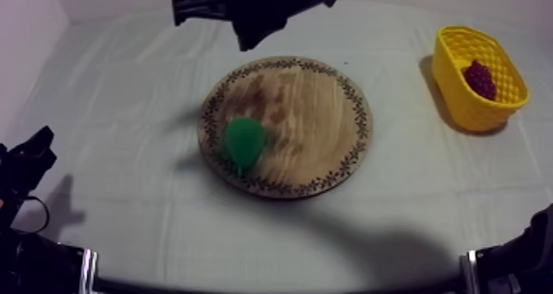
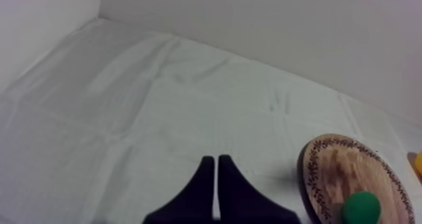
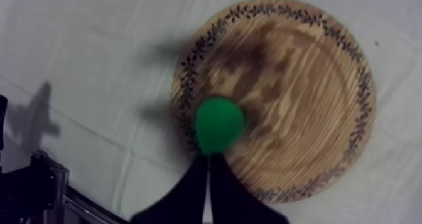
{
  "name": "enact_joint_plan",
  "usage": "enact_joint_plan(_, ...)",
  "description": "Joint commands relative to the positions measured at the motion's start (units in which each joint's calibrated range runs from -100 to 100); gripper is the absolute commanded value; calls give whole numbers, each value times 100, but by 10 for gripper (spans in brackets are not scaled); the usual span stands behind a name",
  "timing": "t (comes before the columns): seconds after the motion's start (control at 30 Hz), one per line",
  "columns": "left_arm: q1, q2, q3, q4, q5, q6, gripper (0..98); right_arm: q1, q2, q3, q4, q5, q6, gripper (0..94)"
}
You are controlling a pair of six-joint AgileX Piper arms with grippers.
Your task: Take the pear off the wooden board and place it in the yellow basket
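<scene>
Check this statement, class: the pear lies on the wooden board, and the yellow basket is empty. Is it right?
Not quite. The yellow basket is not empty: it holds a dark red fruit, as the top view shows. The pear does lie on the wooden board.

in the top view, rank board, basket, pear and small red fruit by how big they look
Largest to smallest:
wooden board
yellow basket
pear
small red fruit, partly hidden inside the basket, so less sure
</scene>
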Motion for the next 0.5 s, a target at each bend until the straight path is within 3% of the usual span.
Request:
enact_joint_plan(0.0,2,0,0,2,-1,1,1,-38,108,87,-86,30,-219,2)
enact_joint_plan(0.47,2,0,0,2,-1,1,1,-87,897,268,-397,41,-921,2)
